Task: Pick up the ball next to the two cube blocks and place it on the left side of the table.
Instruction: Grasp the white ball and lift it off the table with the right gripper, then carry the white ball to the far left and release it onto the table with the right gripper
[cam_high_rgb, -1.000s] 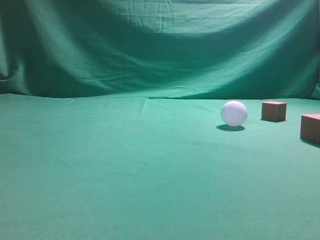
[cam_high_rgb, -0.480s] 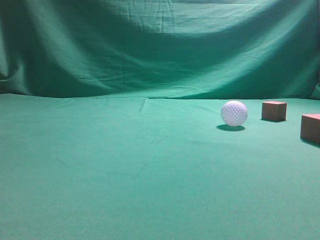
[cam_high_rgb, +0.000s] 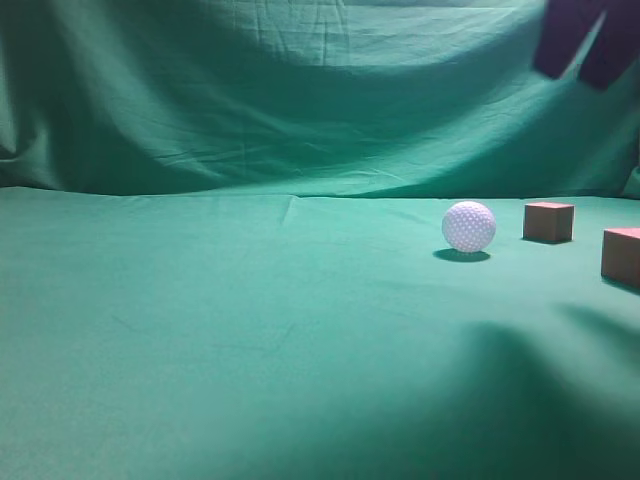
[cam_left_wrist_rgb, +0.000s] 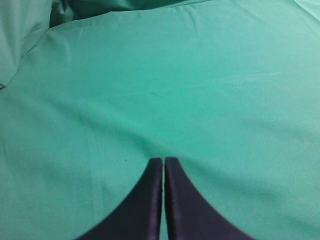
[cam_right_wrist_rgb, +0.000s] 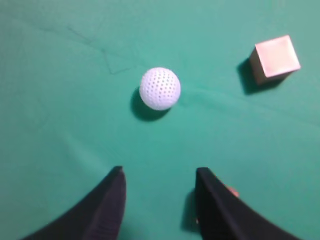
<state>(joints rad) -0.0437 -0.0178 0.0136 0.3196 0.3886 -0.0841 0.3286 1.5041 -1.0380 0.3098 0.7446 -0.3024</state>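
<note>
The white dimpled ball (cam_high_rgb: 468, 226) rests on the green table (cam_high_rgb: 250, 340) at the right, and shows in the right wrist view (cam_right_wrist_rgb: 160, 88). One reddish-brown cube (cam_high_rgb: 548, 221) sits just right of it, seen also in the right wrist view (cam_right_wrist_rgb: 275, 57). The second cube (cam_high_rgb: 621, 256) is at the right edge, mostly hidden behind a finger in the right wrist view (cam_right_wrist_rgb: 231, 191). My right gripper (cam_high_rgb: 585, 45) hangs open above the cloth, short of the ball; in its wrist view (cam_right_wrist_rgb: 159, 172) the ball lies ahead of the parted fingers. My left gripper (cam_left_wrist_rgb: 163, 160) is shut and empty over bare cloth.
A green fabric backdrop (cam_high_rgb: 300, 100) hangs behind the table. The arm's shadow (cam_high_rgb: 520, 400) falls on the cloth at the front right. A fold of cloth (cam_left_wrist_rgb: 30, 30) rises at the far left in the left wrist view.
My right gripper has come into the exterior view at the top right, and its shadow now lies on the front right cloth. The ball and cubes have not moved.
</note>
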